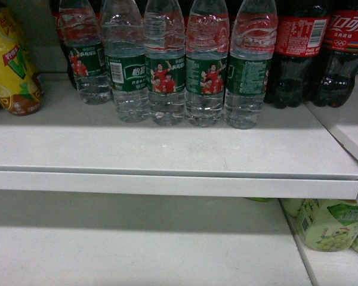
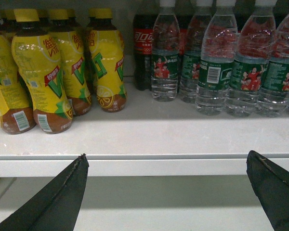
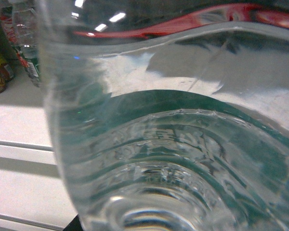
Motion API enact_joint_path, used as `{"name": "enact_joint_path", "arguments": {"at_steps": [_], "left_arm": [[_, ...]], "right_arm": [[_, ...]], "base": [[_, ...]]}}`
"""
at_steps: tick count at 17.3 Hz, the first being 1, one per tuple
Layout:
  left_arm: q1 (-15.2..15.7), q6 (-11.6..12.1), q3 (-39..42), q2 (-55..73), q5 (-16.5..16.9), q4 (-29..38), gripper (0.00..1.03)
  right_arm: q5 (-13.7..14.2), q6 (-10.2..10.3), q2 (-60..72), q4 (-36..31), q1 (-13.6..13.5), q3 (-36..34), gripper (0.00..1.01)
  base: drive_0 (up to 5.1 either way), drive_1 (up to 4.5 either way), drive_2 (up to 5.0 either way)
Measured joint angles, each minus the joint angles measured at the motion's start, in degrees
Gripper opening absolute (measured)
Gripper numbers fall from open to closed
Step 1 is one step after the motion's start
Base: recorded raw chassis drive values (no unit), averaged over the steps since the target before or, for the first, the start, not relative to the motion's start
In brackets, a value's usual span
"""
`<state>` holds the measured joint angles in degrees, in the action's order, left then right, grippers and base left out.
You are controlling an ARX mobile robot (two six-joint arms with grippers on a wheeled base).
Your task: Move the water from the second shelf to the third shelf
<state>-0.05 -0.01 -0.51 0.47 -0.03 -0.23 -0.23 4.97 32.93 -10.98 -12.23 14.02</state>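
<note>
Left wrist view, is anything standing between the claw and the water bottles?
Nothing visible does. Only bare shelf lies between the open left claw and the water bottles; the yellow tea bottles stand off to one side.

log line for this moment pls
left end effector: open, empty, facing shelf | right end effector: unseen, water bottle fills its camera | row: five water bottles standing

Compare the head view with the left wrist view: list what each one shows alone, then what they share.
Only the head view shows the pale green bottles on the lower shelf at the right. Only the left wrist view shows the left hand, open, its dark fingers low in the frame, and a whole group of yellow bottles. Both show the row of water bottles on the white shelf beside cola bottles.
</note>
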Motion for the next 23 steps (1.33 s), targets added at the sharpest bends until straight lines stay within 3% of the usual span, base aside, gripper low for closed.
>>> {"name": "enact_joint_path", "arguments": {"at_steps": [6, 8, 23], "left_arm": [[0.0, 0.0, 0.0, 0.0, 0.0, 0.0, 0.98], [0.0, 0.0, 0.0, 0.0, 0.0, 0.0, 0.98], [0.0, 0.0, 0.0, 0.0, 0.0, 0.0, 0.98]], "right_arm": [[1.6, 2.4, -7.5, 6.9, 2.0, 0.0, 0.43], [1.5, 2.5, -7.6, 6.8, 4.1, 0.6, 0.43], [0.5, 2.7, -8.0, 7.1, 4.0, 0.7, 0.43]], "base": [[0.0, 0.00, 0.0], [0.0, 0.00, 0.0], [0.0, 0.00, 0.0]]}}
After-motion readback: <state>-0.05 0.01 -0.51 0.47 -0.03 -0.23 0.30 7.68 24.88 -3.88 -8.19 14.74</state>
